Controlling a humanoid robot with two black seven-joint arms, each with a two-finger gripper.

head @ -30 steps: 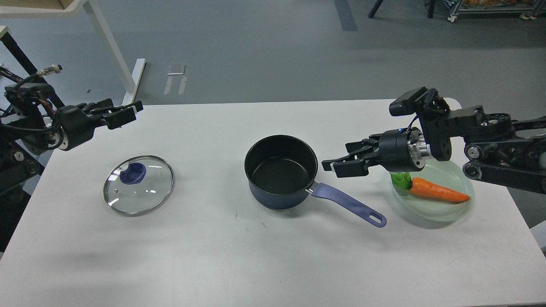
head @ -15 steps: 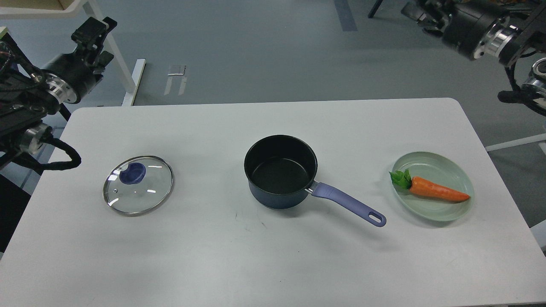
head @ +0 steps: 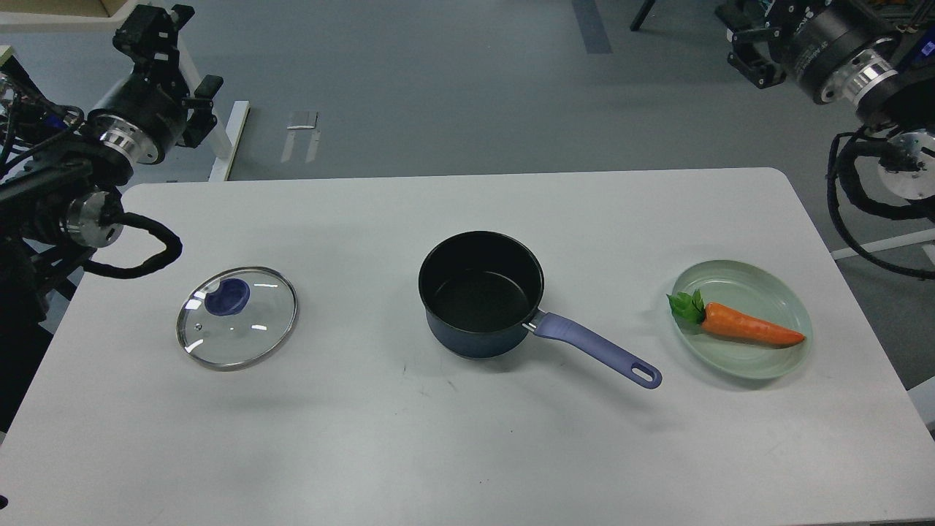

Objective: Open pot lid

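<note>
Lid off, both arms raised clear of table.
Glass lid [head: 237,317] flat on table [head: 409,438], well left of open pot [head: 481,294]. L gripper [head: 157,25] & R gripper [head: 752,36]: open, empty.

The dark blue pot [head: 481,294] stands upright and uncovered, its purple handle [head: 595,348] angled toward the front right. The glass lid [head: 237,317], blue knob up, lies flat well left of the pot.
</note>
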